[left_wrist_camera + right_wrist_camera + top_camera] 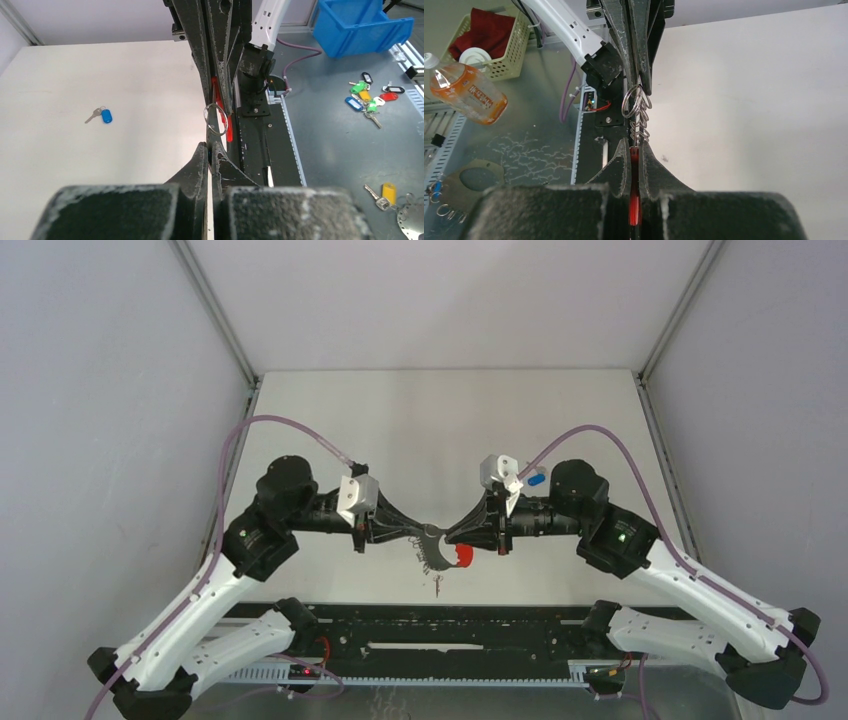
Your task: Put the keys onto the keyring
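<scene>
The keyring hangs between my two grippers above the near middle of the table. Its red band (463,556) is clamped in my shut right gripper (634,147), seen edge-on between the pads. Its silver rings (631,102) and short chain stretch away from that grip. My left gripper (210,150) is shut, its tips meeting the large silver ring (216,120) from the opposite side. In the top view the left gripper (425,531) and right gripper (450,537) almost touch. One key with a blue tag (102,115) lies alone on the white table, beside the right arm (536,478).
A black rail (450,625) runs along the near table edge under the grippers. Off the table lie a blue bin (365,25), several coloured key tags (370,95) and a yellow-tagged key (385,192). A bottle (466,95) and a basket (494,40) stand on the other side.
</scene>
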`<state>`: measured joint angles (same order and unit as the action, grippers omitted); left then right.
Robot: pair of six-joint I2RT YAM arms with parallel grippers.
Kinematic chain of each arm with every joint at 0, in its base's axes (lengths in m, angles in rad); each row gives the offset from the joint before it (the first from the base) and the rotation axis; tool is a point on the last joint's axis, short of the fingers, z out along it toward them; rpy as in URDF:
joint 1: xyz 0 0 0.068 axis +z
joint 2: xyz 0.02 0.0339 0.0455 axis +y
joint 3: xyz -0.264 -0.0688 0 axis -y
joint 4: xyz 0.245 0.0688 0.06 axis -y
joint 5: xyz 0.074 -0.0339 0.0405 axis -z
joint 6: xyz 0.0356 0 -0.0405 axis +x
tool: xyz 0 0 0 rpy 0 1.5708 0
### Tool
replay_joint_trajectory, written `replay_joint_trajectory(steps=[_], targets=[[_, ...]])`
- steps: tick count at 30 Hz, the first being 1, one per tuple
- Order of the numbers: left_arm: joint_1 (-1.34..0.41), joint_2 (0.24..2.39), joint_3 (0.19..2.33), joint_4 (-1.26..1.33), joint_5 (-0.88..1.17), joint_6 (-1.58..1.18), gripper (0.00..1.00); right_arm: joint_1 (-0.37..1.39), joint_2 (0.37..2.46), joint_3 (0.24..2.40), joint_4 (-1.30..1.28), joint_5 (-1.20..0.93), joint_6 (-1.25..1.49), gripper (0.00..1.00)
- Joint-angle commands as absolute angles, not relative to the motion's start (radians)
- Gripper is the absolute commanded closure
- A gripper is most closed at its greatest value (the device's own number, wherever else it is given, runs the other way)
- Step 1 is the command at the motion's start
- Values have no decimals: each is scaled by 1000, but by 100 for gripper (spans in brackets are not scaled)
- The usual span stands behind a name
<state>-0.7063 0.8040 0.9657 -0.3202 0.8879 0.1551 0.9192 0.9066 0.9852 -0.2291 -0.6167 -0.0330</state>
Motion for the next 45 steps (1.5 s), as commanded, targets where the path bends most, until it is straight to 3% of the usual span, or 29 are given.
replay_joint_trajectory(steps=[1, 15, 19, 20, 22, 24, 31, 45], targets=[[-723, 812, 1003, -270, 1000, 132, 100, 947, 938, 1027, -64, -622, 27, 99], [-723, 802, 999, -246, 1002, 141, 100, 971, 1005, 1026, -23, -611, 88, 97], [-723, 802, 1004, -266, 1004, 159, 100, 971, 1011, 1026, -16, -590, 98, 100], [-724, 801, 1005, -280, 997, 175, 95, 971, 1008, 1026, -18, -577, 103, 100], [-723, 795, 1005, -318, 961, 230, 62, 970, 1001, 1026, -23, -551, 105, 100], [-729, 777, 999, -336, 888, 303, 55, 970, 1000, 1027, -19, -532, 109, 100], [-799, 709, 951, -311, 661, 472, 57, 969, 995, 1027, -15, -509, 122, 100], [-800, 678, 922, -273, 652, 388, 66, 968, 941, 1027, -36, -500, 102, 100]])
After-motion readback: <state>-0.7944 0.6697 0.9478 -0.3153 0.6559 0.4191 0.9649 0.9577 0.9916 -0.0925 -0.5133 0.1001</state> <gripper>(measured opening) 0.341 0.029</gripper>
